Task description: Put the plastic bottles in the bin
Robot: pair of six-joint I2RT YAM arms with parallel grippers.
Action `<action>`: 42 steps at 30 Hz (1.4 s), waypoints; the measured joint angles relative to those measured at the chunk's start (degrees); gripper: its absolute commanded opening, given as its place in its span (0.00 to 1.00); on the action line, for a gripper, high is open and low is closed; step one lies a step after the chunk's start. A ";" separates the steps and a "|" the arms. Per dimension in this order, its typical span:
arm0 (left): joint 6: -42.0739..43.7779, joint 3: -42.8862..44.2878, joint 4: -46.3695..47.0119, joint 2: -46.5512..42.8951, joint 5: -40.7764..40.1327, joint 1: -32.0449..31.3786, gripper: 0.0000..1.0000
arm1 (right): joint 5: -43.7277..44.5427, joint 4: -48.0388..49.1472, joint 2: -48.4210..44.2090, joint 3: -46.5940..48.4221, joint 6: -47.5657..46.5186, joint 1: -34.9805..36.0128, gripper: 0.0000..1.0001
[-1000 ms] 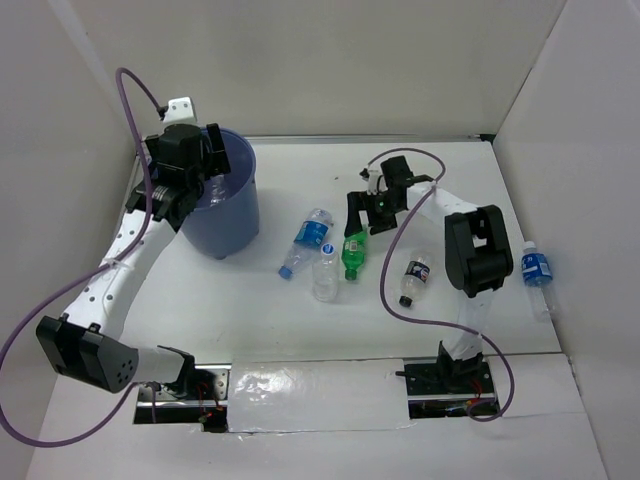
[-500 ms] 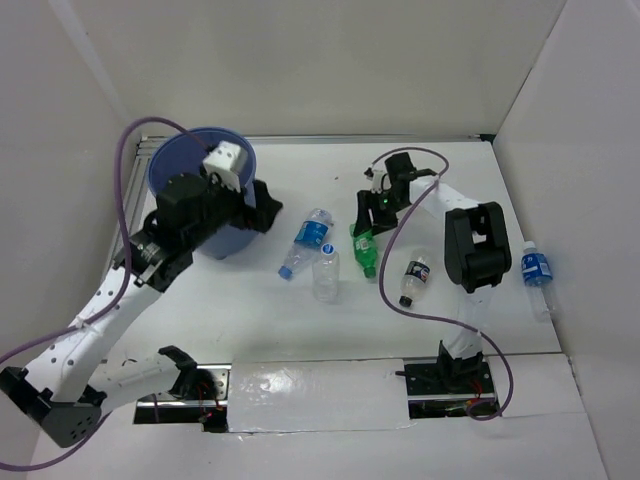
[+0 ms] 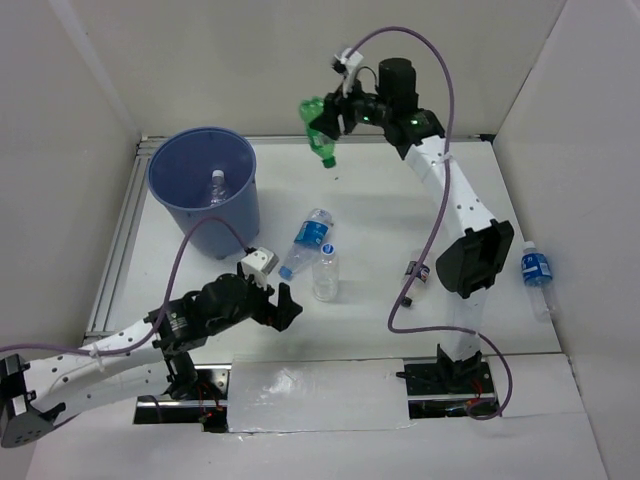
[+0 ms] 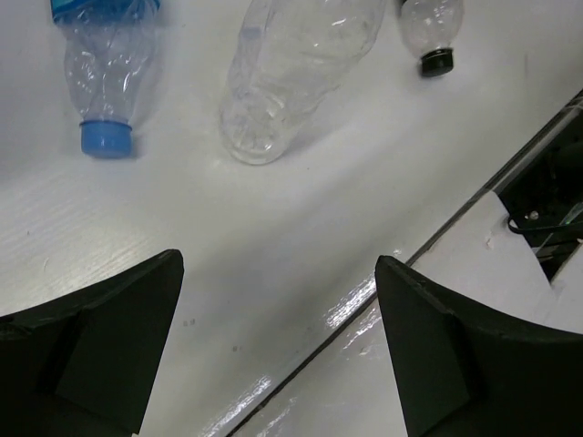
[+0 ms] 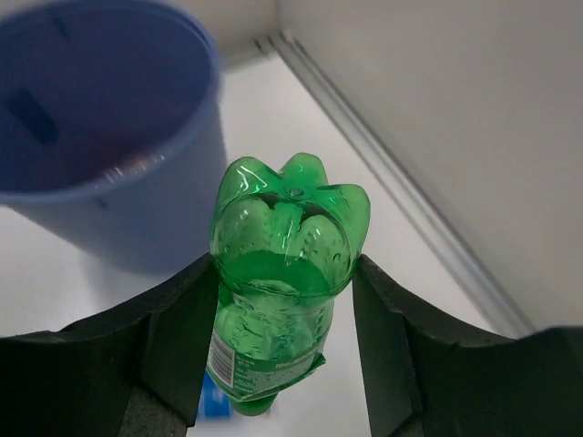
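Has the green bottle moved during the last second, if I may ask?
Yes: the green bottle went up toward the far wall, nearer the bin.

white table (image 3: pixel 370 205), glossy strip (image 3: pixel 300 385), maybe tape

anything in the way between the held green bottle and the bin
Nothing visible. The right end effector holds the green bottle aloft; the space between it and the open bin is free, and the left end effector is low near the front.

Desk (image 3: pixel 370 215) bearing the bin (image 3: pixel 238 215); right of the bin lie a blue-capped bottle (image 3: pixel 308 240), a clear bottle (image 3: pixel 325 274) and, farthest, a blue-labelled bottle (image 3: pixel 536 270).
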 measured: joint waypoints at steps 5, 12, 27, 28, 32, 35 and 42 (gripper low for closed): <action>-4.48 -0.48 -1.66 2.49 -10.14 -6.97 0.99 | -1.20 11.10 4.00 9.62 2.64 9.75 0.00; -9.88 -0.48 -6.71 6.80 -19.06 -12.31 0.99 | 0.61 23.91 13.18 22.32 7.72 22.21 0.18; -3.34 4.13 1.70 19.82 -23.43 3.72 0.99 | 4.09 21.73 15.96 17.92 14.71 13.60 0.39; -1.73 4.46 3.32 21.40 -21.88 6.21 0.99 | 3.56 20.87 14.27 15.85 15.10 10.64 0.38; 4.26 8.15 8.41 30.29 -14.01 13.99 0.99 | 0.22 15.30 5.73 3.23 15.80 -4.35 0.72; 8.20 10.49 11.96 36.00 -7.08 15.80 0.99 | -1.64 9.97 -0.68 -8.31 13.81 -13.77 0.84; 13.73 15.89 16.61 47.45 3.98 15.89 0.97 | -4.55 2.14 -13.35 -34.95 8.39 -18.99 0.91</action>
